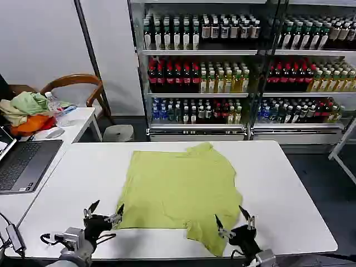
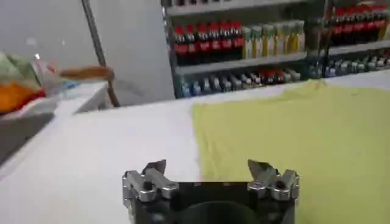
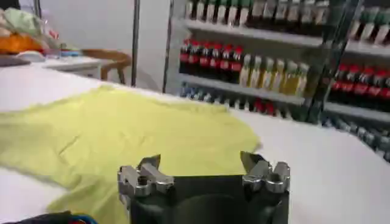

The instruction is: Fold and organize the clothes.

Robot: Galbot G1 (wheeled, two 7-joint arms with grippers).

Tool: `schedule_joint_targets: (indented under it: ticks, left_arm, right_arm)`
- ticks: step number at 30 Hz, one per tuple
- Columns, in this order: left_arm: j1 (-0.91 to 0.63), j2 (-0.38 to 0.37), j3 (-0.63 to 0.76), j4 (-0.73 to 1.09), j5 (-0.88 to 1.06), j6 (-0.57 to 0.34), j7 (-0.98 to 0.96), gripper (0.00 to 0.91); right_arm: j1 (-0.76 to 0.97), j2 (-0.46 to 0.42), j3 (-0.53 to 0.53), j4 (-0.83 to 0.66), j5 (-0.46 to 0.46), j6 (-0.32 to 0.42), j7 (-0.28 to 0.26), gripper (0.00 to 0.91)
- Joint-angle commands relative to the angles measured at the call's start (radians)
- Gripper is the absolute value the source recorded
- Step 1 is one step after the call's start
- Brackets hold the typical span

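The clothes are one lime yellow-green T-shirt [image 1: 181,189] lying flat on the white table [image 1: 289,183], with a sleeve hanging toward the near edge. My left gripper [image 1: 104,213] hovers open at the shirt's near left corner, straddling its left edge [image 2: 207,165]. At the near sleeve, my right gripper [image 1: 232,219] stands open above the fabric [image 3: 198,161]. Both hold nothing. The shirt spreads ahead in the left wrist view [image 2: 292,128] and in the right wrist view [image 3: 122,131].
A laptop [image 1: 22,164] lies on the left. Behind it a side table holds a heap of garments [image 1: 28,114] and a water bottle [image 1: 53,103]. A wooden chair [image 1: 78,83] and drink shelves [image 1: 222,72] stand behind. Bare table lies right of the shirt.
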Motion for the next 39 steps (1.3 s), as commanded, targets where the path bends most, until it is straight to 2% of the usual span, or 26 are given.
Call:
schedule_joint_targets:
  ticks: [1,14,30,31,32,33,34,39]
  left_arm:
    - [0.016,-0.004,0.023,0.011,-0.063,0.093,-0.049,0.907]
    - [-0.008,-0.014,0.038,0.057,-0.059,0.078,-0.045,0.907]
    - [-0.009,-0.017,0.034,0.065,-0.068,0.086,-0.083,0.907]
    - [-0.01,-0.017,0.033,0.07,-0.068,0.086,-0.085,0.907]
    - [-0.01,-0.017,0.034,0.072,-0.068,0.086,-0.087,0.746]
    - [-0.009,-0.017,0.035,0.075,-0.067,0.086,-0.087,0.464]
    - [-0.009,-0.017,0.035,0.075,-0.067,0.086,-0.085,0.05]
    - [-0.003,-0.023,0.049,0.076,-0.062,0.076,-0.075,0.04]
  right_arm:
    - [-0.072,0.0,-0.035,0.0,0.01,-0.005,0.017,0.907]
    - [-0.048,0.026,-0.073,-0.014,0.003,-0.023,0.096,0.907]
    - [-0.03,0.05,-0.119,-0.035,0.006,-0.026,0.115,0.907]
    - [-0.029,0.051,-0.12,-0.036,0.006,-0.026,0.116,0.131]
    - [-0.028,0.052,-0.122,-0.037,0.007,-0.029,0.118,0.0]
    - [-0.028,0.051,-0.125,-0.036,0.01,-0.038,0.122,0.0]
    - [-0.029,0.052,-0.126,-0.036,0.01,-0.038,0.123,0.0]
    - [-0.034,0.054,-0.14,-0.033,0.018,-0.055,0.143,0.0]
